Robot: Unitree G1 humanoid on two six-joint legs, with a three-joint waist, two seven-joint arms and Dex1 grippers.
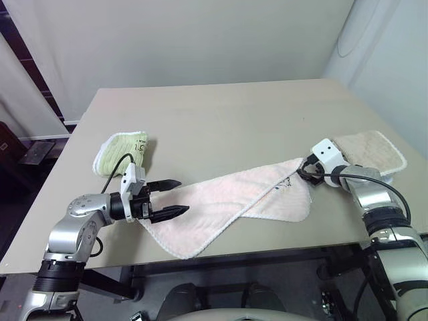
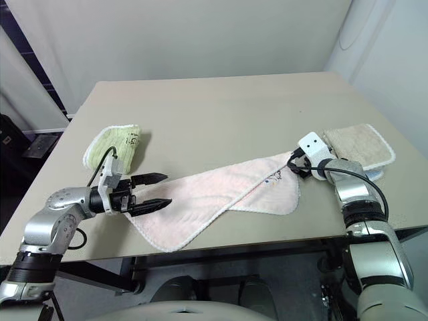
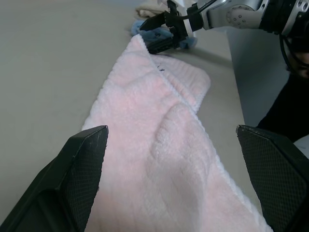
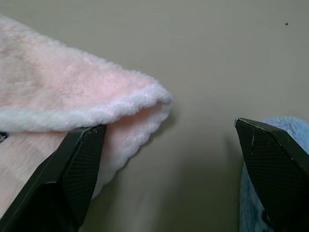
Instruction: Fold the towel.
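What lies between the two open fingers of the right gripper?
In the right wrist view, bare table lies between them; the pink towel corner reaches in beside one finger.

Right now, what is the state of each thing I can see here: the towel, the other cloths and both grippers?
towel: lying slantwise on the table, partly folded over itself, not held.
left gripper: open, at the towel's near end.
right gripper: open, at the towel's far corner.
green cloth: folded, untouched.
beige cloth: flat by the table's right edge.
blue cloth: beside the right gripper, partly hidden.
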